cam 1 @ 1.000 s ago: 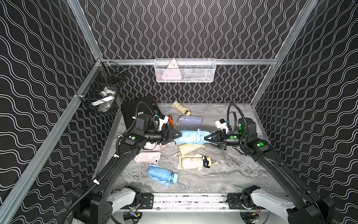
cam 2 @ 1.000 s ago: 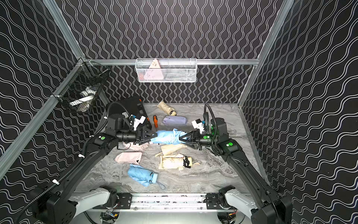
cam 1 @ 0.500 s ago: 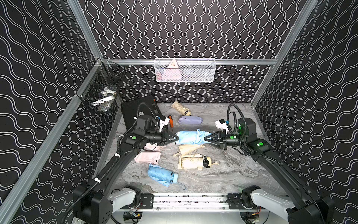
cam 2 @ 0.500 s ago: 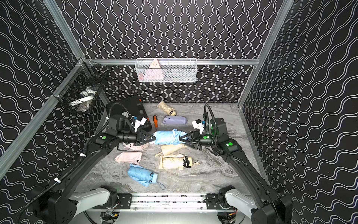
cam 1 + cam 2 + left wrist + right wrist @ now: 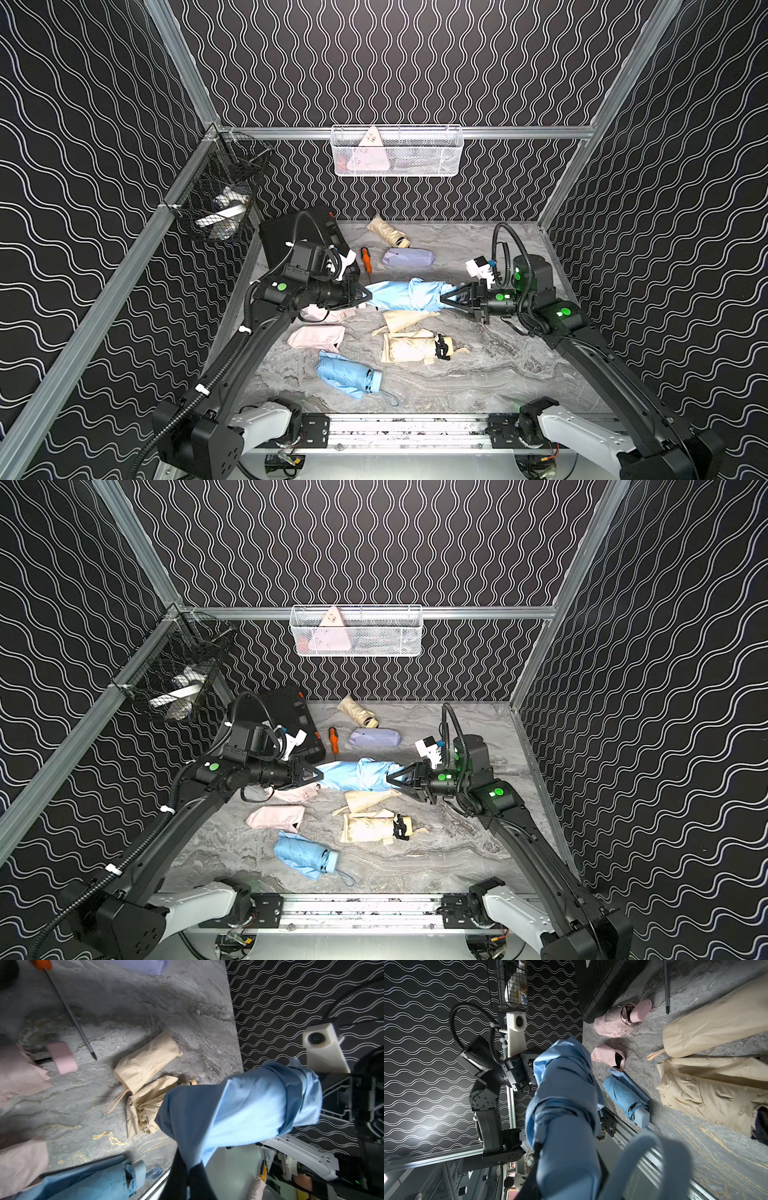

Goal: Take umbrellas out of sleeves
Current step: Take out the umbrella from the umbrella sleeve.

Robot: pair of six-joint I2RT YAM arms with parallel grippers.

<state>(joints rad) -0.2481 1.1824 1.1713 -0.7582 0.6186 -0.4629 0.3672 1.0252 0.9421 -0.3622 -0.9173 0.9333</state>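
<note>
Light blue umbrella (image 5: 562, 1136) hangs above the table (image 5: 498, 365), partly inside its light blue sleeve (image 5: 395, 293), between the two arms. Both arms reach toward the middle with forearms almost level, so the grippers face each other. The left gripper (image 5: 366, 296) is closed tightly and pinches the far end of the sleeve. The right gripper (image 5: 445, 300) is closed around the umbrella's handle at the opposite end. The bundle lies straight between both sets of fingertips.
</note>
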